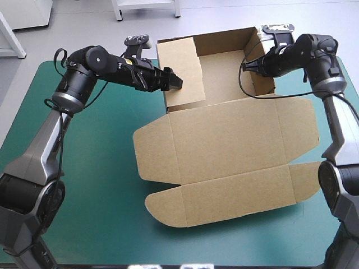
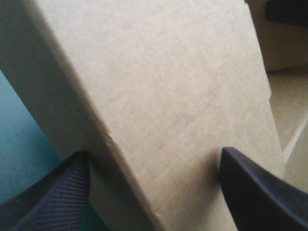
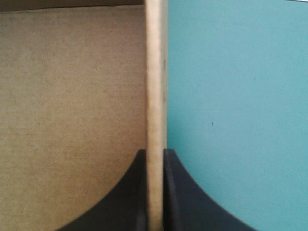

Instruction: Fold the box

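Here's the brown box (image 1: 235, 134), centre-right on the teal-green cover (image 1: 95, 168). Its tray end is up at twelve o'clock with the walls raised, and the lid (image 1: 224, 185) lies flat, running back toward six. The left gripper (image 1: 175, 82) is in at about ten o'clock of the tray, right against the raised left wall (image 1: 179, 67). From its own wrist, the left gripper (image 2: 154, 154) has its black fingers (image 2: 62, 192) spread wide, and the wall's board (image 2: 168, 86) fills the space between and ahead of them. Over at two o'clock, the right gripper (image 1: 259, 60) has hold of the right wall (image 1: 263, 84). Close in, that gripper (image 3: 155, 153) is all but together, clamped on the wall's thin edge (image 3: 155, 72), with brown board (image 3: 72, 96) on one side and teal-green cover (image 3: 236, 96) on the other.
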You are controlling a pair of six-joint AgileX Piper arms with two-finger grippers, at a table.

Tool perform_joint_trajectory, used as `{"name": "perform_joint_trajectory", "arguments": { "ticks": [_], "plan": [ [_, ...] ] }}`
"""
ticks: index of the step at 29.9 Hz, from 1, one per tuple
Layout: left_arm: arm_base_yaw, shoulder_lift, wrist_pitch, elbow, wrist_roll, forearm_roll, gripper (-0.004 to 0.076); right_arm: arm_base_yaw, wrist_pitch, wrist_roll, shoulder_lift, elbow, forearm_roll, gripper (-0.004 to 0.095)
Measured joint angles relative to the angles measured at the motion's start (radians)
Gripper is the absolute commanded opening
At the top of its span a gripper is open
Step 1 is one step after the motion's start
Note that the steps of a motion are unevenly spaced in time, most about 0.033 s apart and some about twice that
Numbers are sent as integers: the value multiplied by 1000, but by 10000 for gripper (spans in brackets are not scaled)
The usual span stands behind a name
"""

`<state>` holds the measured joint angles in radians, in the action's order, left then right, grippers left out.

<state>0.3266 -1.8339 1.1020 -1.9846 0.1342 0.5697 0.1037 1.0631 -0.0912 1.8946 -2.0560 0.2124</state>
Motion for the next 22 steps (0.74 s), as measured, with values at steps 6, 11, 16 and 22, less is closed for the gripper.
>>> {"name": "perform_joint_trajectory", "arguments": {
  "ticks": [6, 11, 16, 22],
  "plan": [
    [0, 0, 28, -74, 4, -17, 536, 0, 0, 8, 0, 0, 16, -11],
    [0, -1, 78, -85, 11, -21, 536, 0, 0, 10, 0, 0, 22, -11],
    [0, -2, 75, -85, 11, -21, 536, 0, 0, 7, 0, 0, 20, -11],
    [0, -17, 31, -90, -28, -19, 536, 0, -3, 15, 0, 0, 22, -11]
  ]
}}
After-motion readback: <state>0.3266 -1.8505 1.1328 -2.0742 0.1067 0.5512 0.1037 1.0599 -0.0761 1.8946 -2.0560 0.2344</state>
